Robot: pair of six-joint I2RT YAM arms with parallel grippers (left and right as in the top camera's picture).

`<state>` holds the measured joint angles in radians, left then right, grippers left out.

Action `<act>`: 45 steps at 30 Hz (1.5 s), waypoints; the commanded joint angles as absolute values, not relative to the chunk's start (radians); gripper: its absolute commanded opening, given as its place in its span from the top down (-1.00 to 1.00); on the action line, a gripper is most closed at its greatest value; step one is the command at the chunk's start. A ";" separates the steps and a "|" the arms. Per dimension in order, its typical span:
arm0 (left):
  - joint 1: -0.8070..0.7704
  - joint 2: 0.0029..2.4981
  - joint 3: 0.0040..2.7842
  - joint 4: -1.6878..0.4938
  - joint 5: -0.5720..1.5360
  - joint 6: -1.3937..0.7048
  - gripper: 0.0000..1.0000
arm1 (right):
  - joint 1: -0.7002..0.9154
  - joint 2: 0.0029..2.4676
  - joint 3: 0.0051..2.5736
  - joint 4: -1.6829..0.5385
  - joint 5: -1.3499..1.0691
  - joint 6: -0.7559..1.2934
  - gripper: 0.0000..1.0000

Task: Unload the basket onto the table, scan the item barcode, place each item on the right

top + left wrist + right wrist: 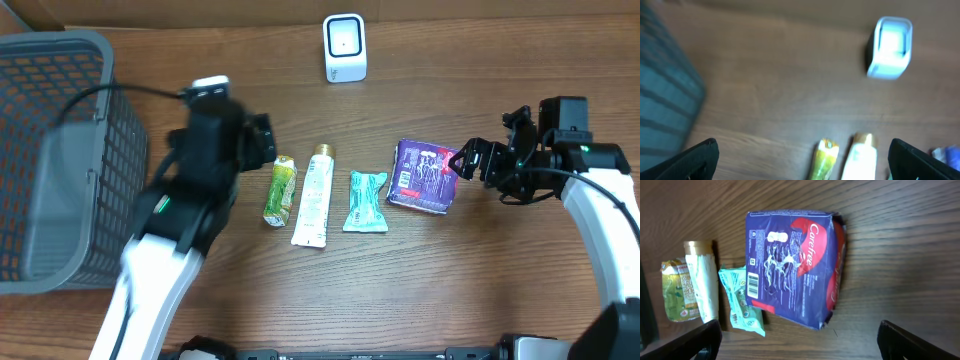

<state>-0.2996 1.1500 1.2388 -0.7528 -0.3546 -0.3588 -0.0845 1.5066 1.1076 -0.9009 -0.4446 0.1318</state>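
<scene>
Both pairs of jaws stand wide apart and hold nothing. The right gripper [799, 340] hangs over the purple pack [790, 265], which lies flat on the table [900, 240] just ahead of the fingertips and inside their span. That spread looks chosen to take the pack across its width. Its barcode [753, 282] faces up, on the end turned toward the other goods, so I judge this pack to be the item to scan, and a grip on the plain end would leave the code uncovered.

Just past that end lies a teal sachet [742, 300], touching or nearly touching the pack, then a white tube [702, 280] and a green packet [677, 290] side by side. They form a row, probably so that each can be lifted alone.

The left gripper [801, 155] hovers high up, to the left of the tube and packet. Well ahead of it the white scanner [890, 47] stands upright, its window facing up. A grey basket [60, 160] sits off to that gripper's outer side, likely for goods already scanned.
</scene>
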 commanded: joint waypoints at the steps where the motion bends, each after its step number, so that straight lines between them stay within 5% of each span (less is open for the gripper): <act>1: -0.293 1.041 1.184 -0.787 -0.437 -0.320 -0.99 | -0.086 1.567 1.121 -0.871 -0.481 0.055 -1.00; 18: -0.293 1.024 0.994 -0.816 -0.452 -0.400 -0.99 | -0.084 1.765 1.121 -0.661 -0.447 -0.004 -0.82; 31: -0.293 1.235 0.994 -0.815 -0.452 -0.400 -0.99 | -0.072 1.786 1.109 -0.689 -0.450 -0.001 -0.18; 38: -0.293 1.366 0.994 -0.815 -0.452 -0.400 -0.99 | -0.066 1.787 1.082 -0.670 -0.445 -0.001 0.56; 40: -0.293 1.396 0.994 -0.815 -0.452 -0.400 -0.99 | -0.067 1.786 1.082 -0.669 -0.445 0.015 0.93; 45: -0.293 1.477 0.994 -0.814 -0.452 -0.400 -0.99 | -0.070 1.786 1.082 -0.657 -0.432 0.191 0.93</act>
